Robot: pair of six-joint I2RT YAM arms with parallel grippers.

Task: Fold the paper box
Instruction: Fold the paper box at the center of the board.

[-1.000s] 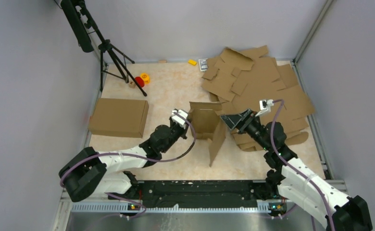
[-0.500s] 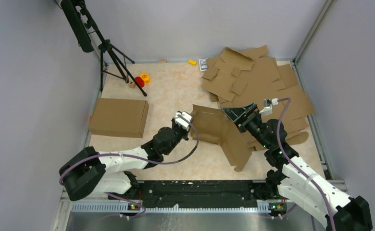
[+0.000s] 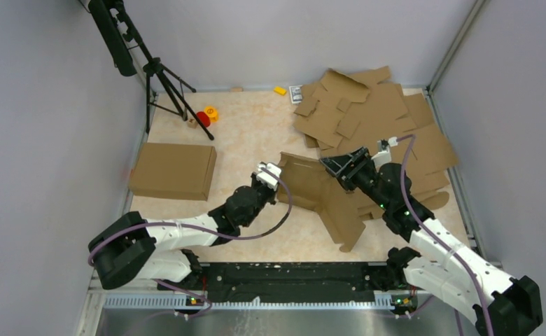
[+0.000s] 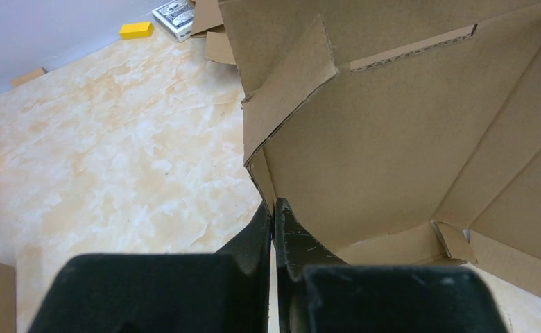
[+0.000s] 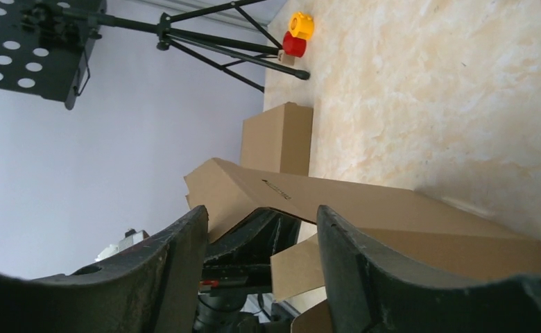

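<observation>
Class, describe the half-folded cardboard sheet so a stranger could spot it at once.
On the table, look at the middle. The paper box lies there, an edge pinched by the left gripper. Unlike the flat pile behind and the closed box at left, it is bent and half raised.

Loose-looking cardboard pile (image 3: 368,112) beside paper box (image 3: 319,192)

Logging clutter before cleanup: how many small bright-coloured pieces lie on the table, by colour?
Yellow: 2 (yellow block, yellow round piece)
Red: 1 (red round piece)
Total: 3
</observation>
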